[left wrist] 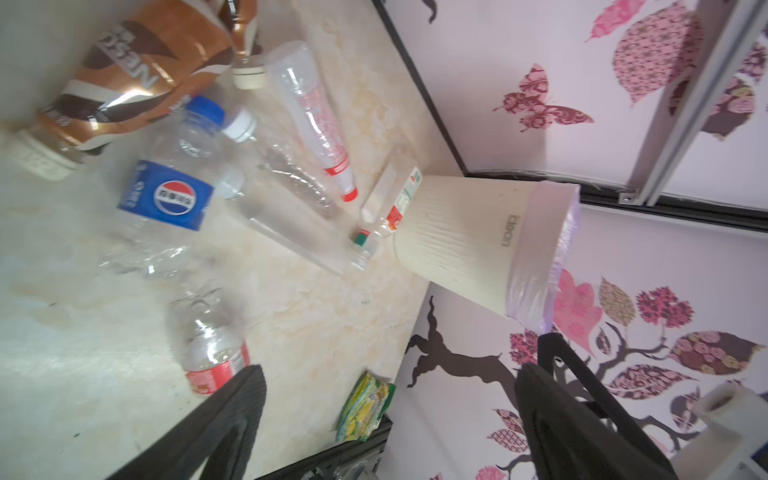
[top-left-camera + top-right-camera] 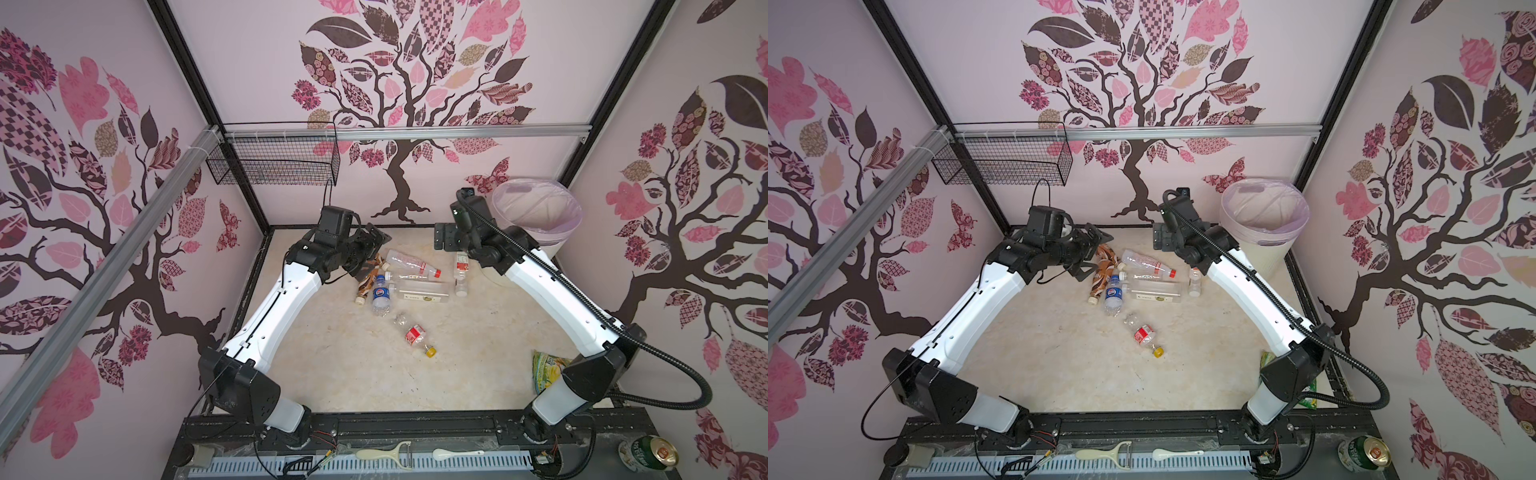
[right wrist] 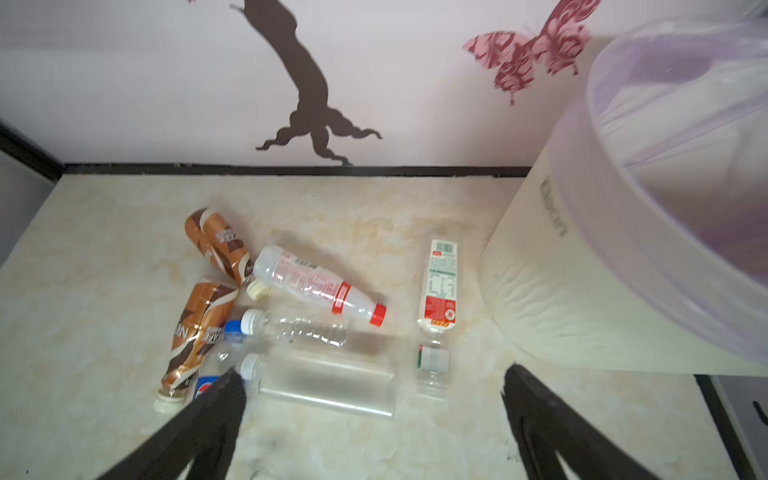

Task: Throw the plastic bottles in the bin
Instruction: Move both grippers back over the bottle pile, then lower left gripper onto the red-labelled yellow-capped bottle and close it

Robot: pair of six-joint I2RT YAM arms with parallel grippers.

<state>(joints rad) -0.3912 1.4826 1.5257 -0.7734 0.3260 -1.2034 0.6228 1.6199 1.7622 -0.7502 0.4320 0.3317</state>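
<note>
Several plastic bottles lie in a loose heap mid-table: two brown-wrapped ones, a blue-label one, a red-capped clear one, a square clear one and a white-and-red-label one nearest the bin. A red-label bottle with a yellow cap lies apart, nearer the front. The cream bin with its lilac liner stands upright at the back right. My left gripper hovers open over the brown bottles. My right gripper hangs open above the table, left of the bin. Neither holds anything.
A yellow-green snack bag lies by the right arm's base. A black wire basket hangs on the back wall at left. A green can, a peeler and a spoon sit on the front ledge. Patterned walls enclose three sides.
</note>
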